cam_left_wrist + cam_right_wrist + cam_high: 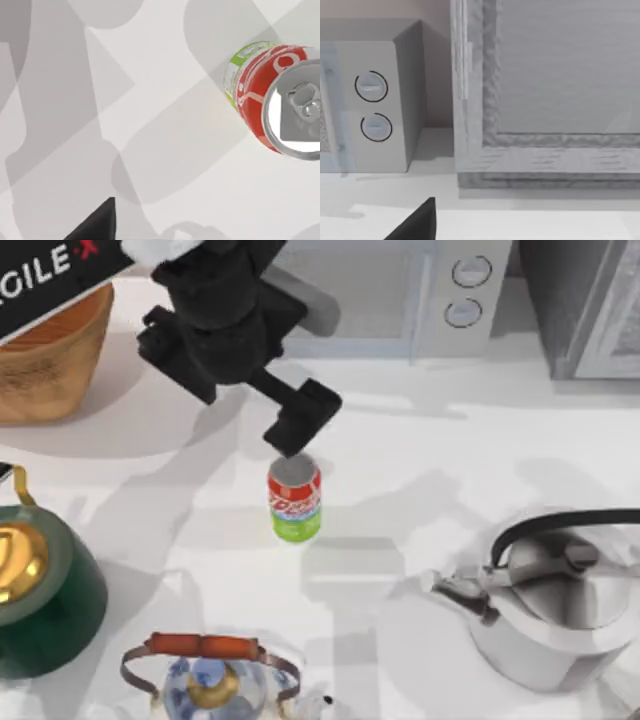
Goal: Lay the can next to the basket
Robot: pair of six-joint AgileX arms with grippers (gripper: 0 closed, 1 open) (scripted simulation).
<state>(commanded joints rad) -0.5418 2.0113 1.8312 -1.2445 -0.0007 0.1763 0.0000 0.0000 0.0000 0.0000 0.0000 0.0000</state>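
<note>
Can point(295, 501) with unreadable white lettering stands below left gripper point(300, 420).

- The basket point(45, 360) runs off the top view's left edge, and the left arm's black link covers its upper part.
- The can point(270, 95) is cut by the left wrist view's edge.
- The left gripper point(300, 425) hides its fingertips under its own body.
- The green kettle point(40, 590), patterned teapot point(210, 680) and silver kettle point(560, 610) are clipped by the edges.
</note>
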